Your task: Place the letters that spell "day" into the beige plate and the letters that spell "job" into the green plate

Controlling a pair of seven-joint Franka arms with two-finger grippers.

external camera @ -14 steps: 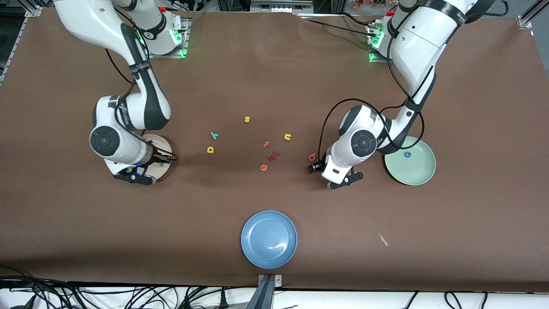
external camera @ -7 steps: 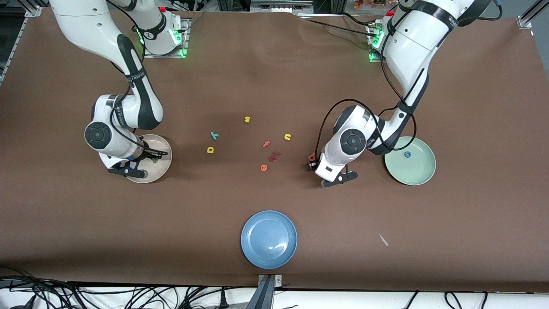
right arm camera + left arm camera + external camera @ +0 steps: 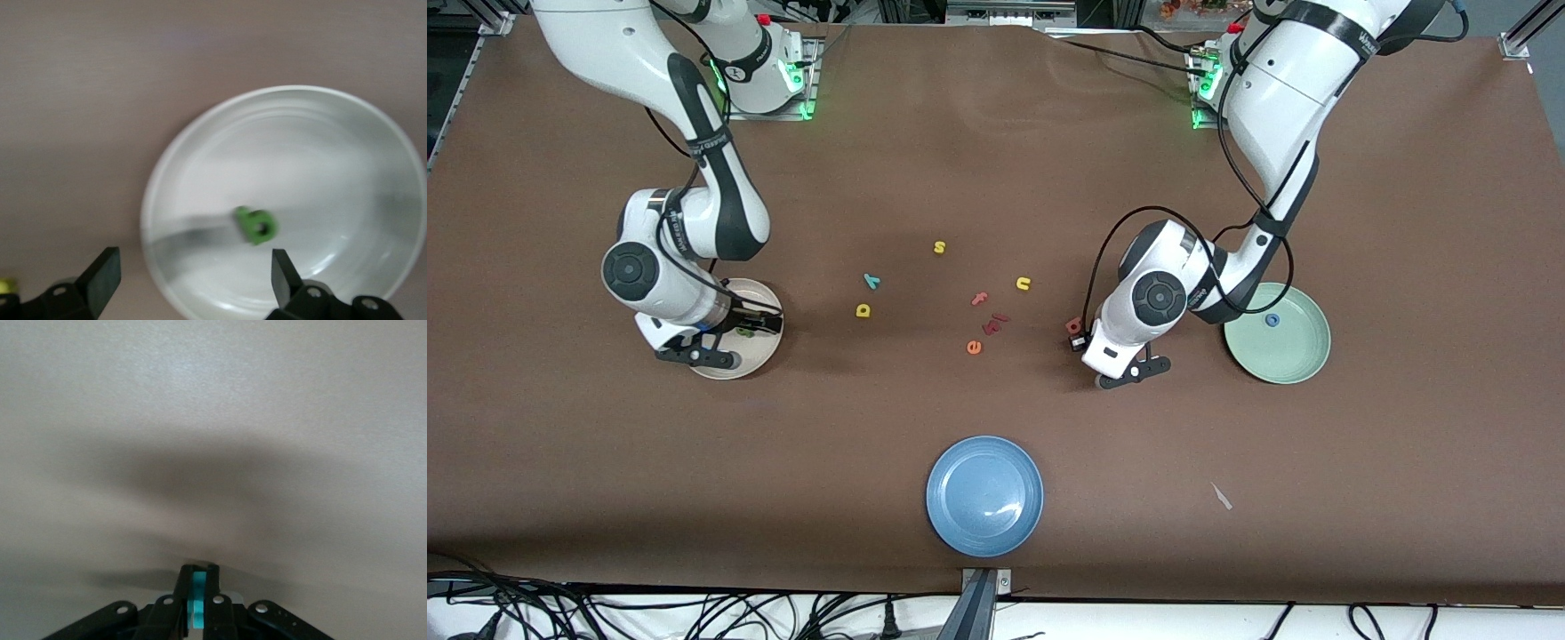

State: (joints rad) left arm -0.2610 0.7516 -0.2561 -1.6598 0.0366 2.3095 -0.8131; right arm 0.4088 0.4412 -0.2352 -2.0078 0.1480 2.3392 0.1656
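Item, salmon-pink b (image 3: pixel 1074 325): I see it on the table beside the left gripper (image 3: pixel 1080 342), which is down at the table. Its fingers (image 3: pixel 207 590) are pressed together, a sliver of teal between them in the left wrist view; I cannot tell whether that is a letter.

Item, green a (image 3: pixel 255 224): lies in the beige plate (image 3: pixel 173 160). My right gripper (image 3: pixel 758 327) hangs over it, jaws spread wide, holding nothing.

Item, blue o (image 3: pixel 1272 320): in the green plate (image 3: pixel 1303 356).

Item, yellow d (image 3: pixel 863 310) and teal y (image 3: pixel 871 282): loose mid-table, near each other.
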